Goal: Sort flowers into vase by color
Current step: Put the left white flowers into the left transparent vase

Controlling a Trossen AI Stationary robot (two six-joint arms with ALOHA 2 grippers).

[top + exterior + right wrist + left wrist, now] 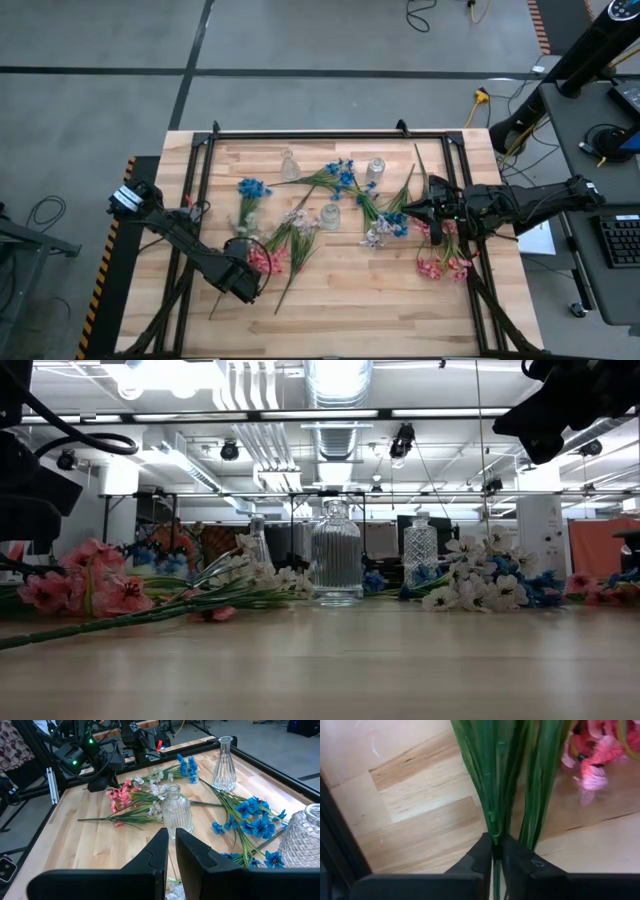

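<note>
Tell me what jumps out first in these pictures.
Loose flowers in blue, pink and white lie scattered across the wooden table, around three empty glass vases. At the table's front left, the left tool is shut on a green stem beside pink blossoms.

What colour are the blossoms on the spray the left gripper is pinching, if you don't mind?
Blue, best seen in the high view.

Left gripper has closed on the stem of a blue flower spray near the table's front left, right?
Yes. The left gripper is shut on a green stem, and that spray carries blue blossoms, not pink; the high view and left wrist view show this.
</note>
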